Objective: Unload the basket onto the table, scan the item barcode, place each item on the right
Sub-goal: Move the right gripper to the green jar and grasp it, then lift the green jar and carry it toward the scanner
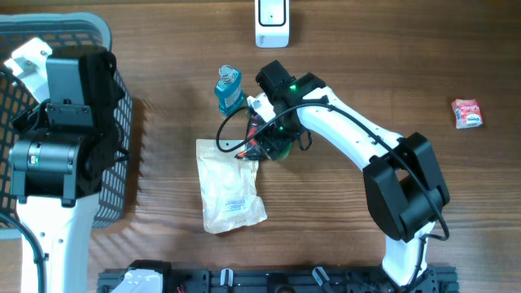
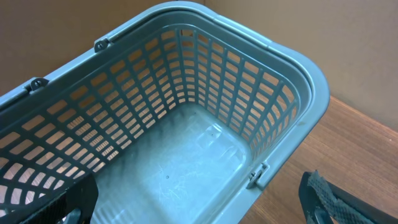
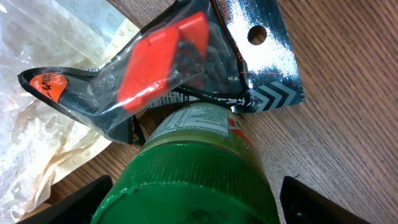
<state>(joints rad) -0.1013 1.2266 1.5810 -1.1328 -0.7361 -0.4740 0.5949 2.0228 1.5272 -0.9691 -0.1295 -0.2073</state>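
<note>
A jar with a green lid point(image 3: 186, 180) and a printed label stands on the wooden table; in the overhead view this jar point(image 1: 281, 146) is mostly hidden under my right wrist. My right gripper point(image 3: 193, 202) is open, one finger on each side of the lid, with a thin gap showing at the right finger. A black and silver packet point(image 3: 186, 56) holding a red part lies at the jar's left side. The white scanner point(image 1: 272, 23) stands at the table's far edge. My left gripper point(image 2: 199, 208) hangs open over the basket, holding nothing.
The grey mesh basket point(image 2: 292, 81) fills the far left of the table. A blue bottle point(image 1: 229, 88) stands just beyond the jar. A clear crinkled pouch point(image 1: 229, 189) lies to its near left. A small red packet point(image 1: 467, 112) lies far right.
</note>
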